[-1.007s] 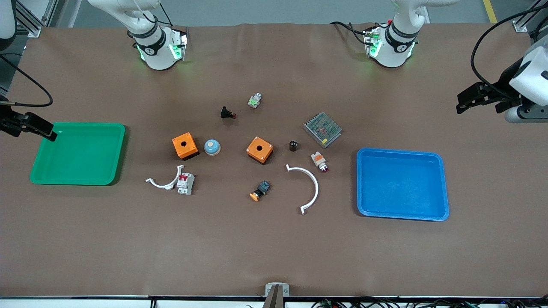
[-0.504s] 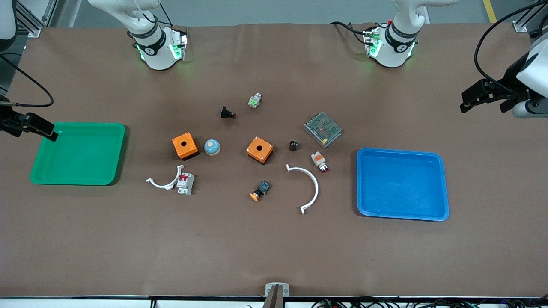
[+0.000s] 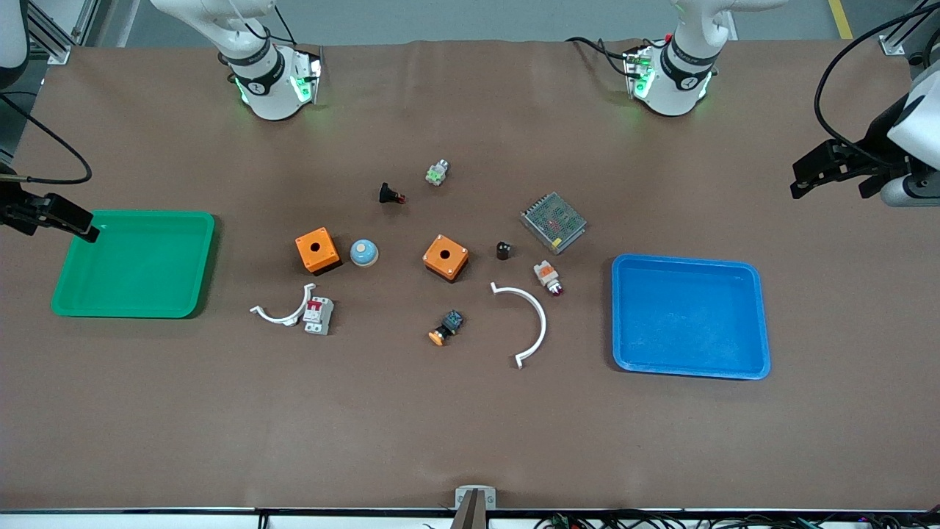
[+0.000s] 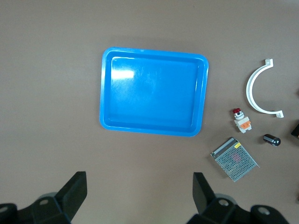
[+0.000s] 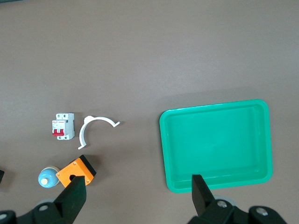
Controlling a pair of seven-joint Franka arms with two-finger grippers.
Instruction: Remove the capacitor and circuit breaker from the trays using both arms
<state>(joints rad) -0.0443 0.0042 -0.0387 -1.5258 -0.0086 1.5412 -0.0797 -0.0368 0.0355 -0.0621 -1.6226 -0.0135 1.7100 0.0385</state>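
Observation:
The capacitor [image 3: 504, 250], a tiny black cylinder, lies on the table between an orange box [image 3: 445, 257] and a grey mesh power supply [image 3: 554, 222]; it also shows in the left wrist view [image 4: 272, 139]. The breaker [image 3: 319, 315], white-grey with red levers, lies beside a small white clip [image 3: 283, 311]; it also shows in the right wrist view [image 5: 63, 126]. My left gripper [image 3: 833, 175] is open and empty, high over the table's left-arm end [image 4: 140, 196]. My right gripper [image 3: 51, 213] is open and empty over the green tray's edge [image 5: 139, 198].
A blue tray [image 3: 690, 367] sits toward the left arm's end, a green tray [image 3: 132, 308] toward the right arm's end. Between them lie a second orange box [image 3: 317, 250], a blue dome [image 3: 363, 253], a white-orange lamp [image 3: 548, 277], a large white arc [image 3: 532, 319] and small switches.
My left gripper has drifted a little toward the table's left-arm edge and the robots' side. The right arm and all objects are unmoved.

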